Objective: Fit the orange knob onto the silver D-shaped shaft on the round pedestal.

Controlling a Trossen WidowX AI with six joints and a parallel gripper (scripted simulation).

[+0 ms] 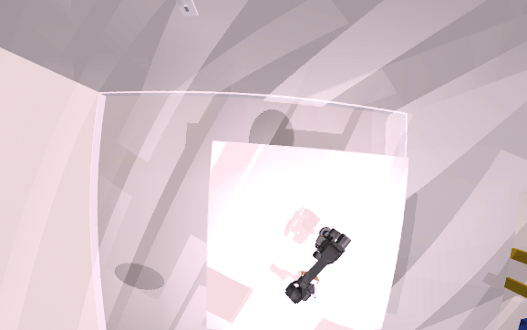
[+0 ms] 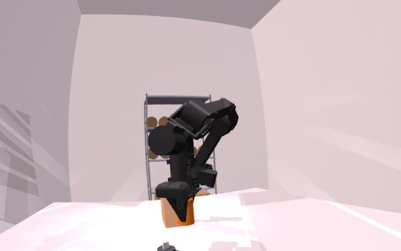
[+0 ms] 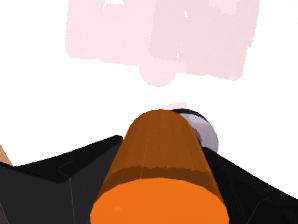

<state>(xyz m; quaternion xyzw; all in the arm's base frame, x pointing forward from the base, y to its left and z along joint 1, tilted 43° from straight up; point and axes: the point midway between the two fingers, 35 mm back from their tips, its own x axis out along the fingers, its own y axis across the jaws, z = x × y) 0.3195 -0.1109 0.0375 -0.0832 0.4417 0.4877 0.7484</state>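
Note:
The orange knob [image 2: 190,212] [image 3: 160,200] is a tapered cylinder held upright between the fingers of my gripper [image 2: 184,217] [image 3: 160,149], which is shut on it. The round pedestal [image 1: 324,231] [image 2: 167,248] [image 3: 209,131] is dark and grey. In the exterior view, the silver shaft [image 2: 165,244] stands up from it at the bottom edge. In the wrist view the pedestal shows just beyond the knob, to the right, partly covered by the knob and right finger. The knob is apart from the shaft in the exterior view. The hole underneath the knob is hidden, and the flat sides cannot be made out.
A wooden block [image 2: 168,215] stands behind the gripper in the exterior view, beside the arm [image 1: 329,252] [image 2: 177,166]. The white table top [image 1: 255,201] bears pinkish shadows. A shelf rack [image 2: 146,139] with round brown things stands far behind.

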